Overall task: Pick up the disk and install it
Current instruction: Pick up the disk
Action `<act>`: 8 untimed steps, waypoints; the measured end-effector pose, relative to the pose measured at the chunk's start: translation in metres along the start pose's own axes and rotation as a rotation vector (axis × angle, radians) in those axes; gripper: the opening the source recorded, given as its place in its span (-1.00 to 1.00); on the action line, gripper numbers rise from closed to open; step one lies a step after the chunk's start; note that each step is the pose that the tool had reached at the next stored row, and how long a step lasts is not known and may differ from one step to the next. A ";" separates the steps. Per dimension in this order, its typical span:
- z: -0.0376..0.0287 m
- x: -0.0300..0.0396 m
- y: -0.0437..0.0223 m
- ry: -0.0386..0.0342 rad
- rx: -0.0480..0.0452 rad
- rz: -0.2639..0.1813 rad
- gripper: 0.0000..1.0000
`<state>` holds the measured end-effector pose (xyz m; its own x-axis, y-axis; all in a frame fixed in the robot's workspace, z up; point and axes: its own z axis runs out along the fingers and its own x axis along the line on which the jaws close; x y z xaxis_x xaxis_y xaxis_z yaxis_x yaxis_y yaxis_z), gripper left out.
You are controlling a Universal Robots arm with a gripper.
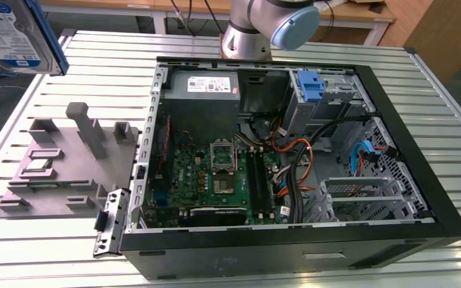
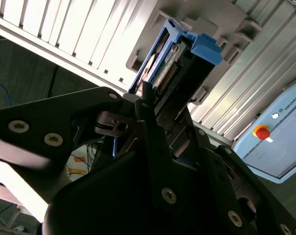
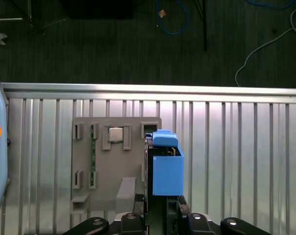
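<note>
We see the black gripper (image 2: 162,107) pressed together on the disk (image 2: 175,68), a flat silver-grey metal hard drive with a blue-and-white label and blue plastic side rails. Its fingers (image 2: 144,105) pinch one end of the drive from both sides.

In the exterior view the disk (image 1: 10,33) hangs in the air, clear of the slatted silver metal table (image 1: 422,120), towards the table's side on the exterior view's left. In the first wrist view the disk (image 3: 166,169) rises edge-on from the gripper (image 3: 160,200), in line with the edge of the grey moulded plastic fixture (image 3: 113,161).

That fixture (image 1: 70,162) lies near the same table edge, just beside the open black computer tower case (image 1: 295,252) lying on its side. Inside the case we see:
- a green motherboard (image 1: 214,180)
- a grey power-supply box with a white sticker (image 1: 206,84) at the far wall
- a bare blue plastic bracket (image 1: 311,84) near that box

A pale blue teach pendant with a red button (image 2: 280,132) shows beside the slats.
</note>
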<state>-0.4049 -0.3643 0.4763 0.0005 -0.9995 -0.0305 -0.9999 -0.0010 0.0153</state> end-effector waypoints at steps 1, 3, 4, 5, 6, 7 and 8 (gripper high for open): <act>-0.0001 0.0000 -0.0024 0.0000 -0.0002 0.000 -0.30; -0.0002 0.0000 -0.0074 0.0001 -0.0004 0.000 -0.30; -0.0002 0.0000 -0.0100 0.0000 -0.0006 0.000 -0.30; -0.0002 0.0000 -0.0128 0.0000 -0.0007 0.000 -0.30; -0.0003 0.0000 -0.0155 0.0000 -0.0009 0.000 -0.30; -0.0003 0.0000 -0.0179 0.0000 -0.0010 0.000 -0.30; -0.0003 0.0000 -0.0201 0.0001 -0.0011 0.000 -0.30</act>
<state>-0.3848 -0.3643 0.4763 0.0005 -0.9995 -0.0305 -0.9999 -0.0010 0.0164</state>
